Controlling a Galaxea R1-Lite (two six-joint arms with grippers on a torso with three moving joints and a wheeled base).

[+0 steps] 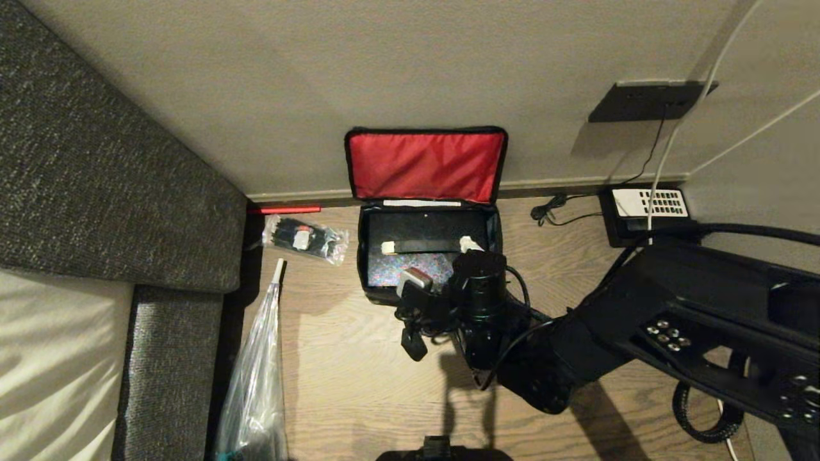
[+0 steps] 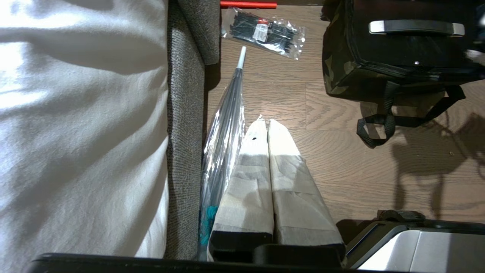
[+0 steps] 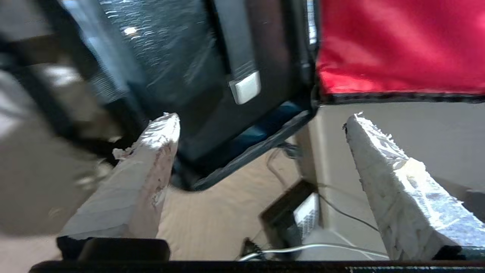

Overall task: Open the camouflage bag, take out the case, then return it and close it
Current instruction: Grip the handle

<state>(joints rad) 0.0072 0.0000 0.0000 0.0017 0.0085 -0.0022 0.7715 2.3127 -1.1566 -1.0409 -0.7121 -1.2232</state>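
Observation:
The camouflage bag [image 1: 426,166] stands open on the wooden floor against the wall, its red-lined lid propped upright. Its camouflage side [image 2: 336,64] and loose black straps show in the left wrist view. The black case [image 1: 423,227] lies inside it, with a silver-ended handle across its top [image 2: 416,27]. My right gripper [image 1: 443,261] hovers over the bag's near right part, open, with nothing between its taped fingers [image 3: 151,151]. Beyond them are the bag's corner and the red lining [image 3: 398,45]. My left gripper [image 2: 268,123] stays shut and well above the floor beside the sofa.
A clear packet of black ties [image 1: 304,240] lies left of the bag. A black telephone [image 1: 647,211] with cables sits at the wall on the right. A plastic-wrapped umbrella [image 1: 256,384] leans along the grey sofa [image 1: 96,192]. Bare floor lies in front of the bag.

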